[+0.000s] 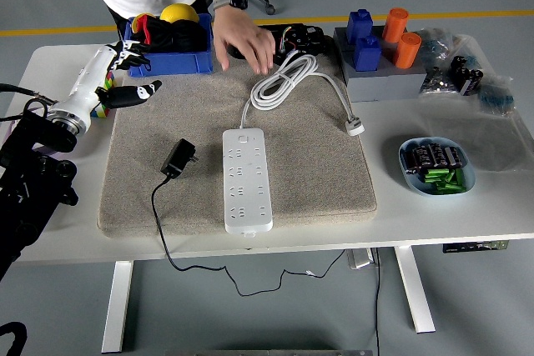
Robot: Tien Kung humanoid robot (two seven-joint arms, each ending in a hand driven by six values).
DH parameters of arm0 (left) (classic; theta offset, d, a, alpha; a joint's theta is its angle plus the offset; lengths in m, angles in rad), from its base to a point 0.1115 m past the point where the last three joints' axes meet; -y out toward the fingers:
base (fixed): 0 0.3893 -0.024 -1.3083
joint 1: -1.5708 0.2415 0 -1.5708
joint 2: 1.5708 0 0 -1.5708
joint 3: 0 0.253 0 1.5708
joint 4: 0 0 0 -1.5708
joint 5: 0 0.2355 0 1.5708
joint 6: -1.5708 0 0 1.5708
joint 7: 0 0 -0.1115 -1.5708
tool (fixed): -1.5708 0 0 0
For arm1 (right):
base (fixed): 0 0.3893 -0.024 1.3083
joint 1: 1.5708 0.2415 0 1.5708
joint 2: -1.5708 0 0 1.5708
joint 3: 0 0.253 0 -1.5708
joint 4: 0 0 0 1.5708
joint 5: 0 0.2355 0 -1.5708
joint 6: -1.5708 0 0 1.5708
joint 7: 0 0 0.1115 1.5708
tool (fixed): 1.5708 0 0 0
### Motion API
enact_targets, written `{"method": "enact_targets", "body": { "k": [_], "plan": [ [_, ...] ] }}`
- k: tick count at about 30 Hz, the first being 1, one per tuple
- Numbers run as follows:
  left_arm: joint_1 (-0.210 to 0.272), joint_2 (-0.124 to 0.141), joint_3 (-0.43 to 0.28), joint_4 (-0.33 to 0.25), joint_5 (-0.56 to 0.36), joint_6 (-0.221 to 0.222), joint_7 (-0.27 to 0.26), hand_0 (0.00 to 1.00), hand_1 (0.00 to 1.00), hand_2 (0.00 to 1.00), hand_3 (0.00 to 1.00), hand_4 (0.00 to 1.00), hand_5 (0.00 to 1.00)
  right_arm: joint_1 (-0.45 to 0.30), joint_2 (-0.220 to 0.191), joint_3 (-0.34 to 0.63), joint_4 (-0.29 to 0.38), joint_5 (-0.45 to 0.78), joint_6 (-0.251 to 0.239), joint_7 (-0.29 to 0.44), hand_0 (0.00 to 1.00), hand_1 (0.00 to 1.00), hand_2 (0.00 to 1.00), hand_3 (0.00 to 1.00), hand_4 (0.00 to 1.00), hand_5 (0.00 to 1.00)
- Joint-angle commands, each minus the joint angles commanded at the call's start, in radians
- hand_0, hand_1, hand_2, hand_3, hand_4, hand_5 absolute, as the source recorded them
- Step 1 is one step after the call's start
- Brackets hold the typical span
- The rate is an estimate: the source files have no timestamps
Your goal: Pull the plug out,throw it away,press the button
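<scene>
One view from the head camera: we are looking down on a white table (467,214) covered in part by a beige mat (317,172). We are seeing the white power strip (247,179) lying lengthwise on the mat, its coiled white cable (288,82) above it. The black plug (178,158) is lying on the mat just left of the strip, apart from it, its thin black cord (158,223) trailing over the near edge. Our left hand (117,72) is hanging over the table's left part near a blue bin (179,60), fingers loosely spread, gripping nothing. A person's hand (244,37) is reaching down at the mat's far edge, open.
</scene>
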Motion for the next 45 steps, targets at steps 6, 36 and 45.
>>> {"method": "enact_targets", "body": {
  "k": [6,36,45],
  "plan": [
    [0.045,0.002,-0.082,0.028,0.012,-0.009,0.020,0.907,0.954,0.906,0.932,0.814,0.580,-0.002,0.002,0.004,0.000,-0.002,-0.001,0.002,0.753,0.663,0.651,0.618,0.660,0.507],
    [0.104,-0.006,-0.132,-0.001,-0.002,-0.015,0.008,0.898,0.927,0.881,0.927,0.803,0.622,0.003,0.004,0.007,0.000,0.002,0.003,0.003,0.753,0.663,0.651,0.619,0.659,0.506],
    [0.101,-0.003,-0.133,-0.013,-0.002,-0.012,0.011,0.875,0.900,0.860,0.923,0.799,0.622,0.008,0.003,0.004,0.000,0.007,0.001,0.005,0.753,0.662,0.651,0.618,0.660,0.506]
  ]
}}
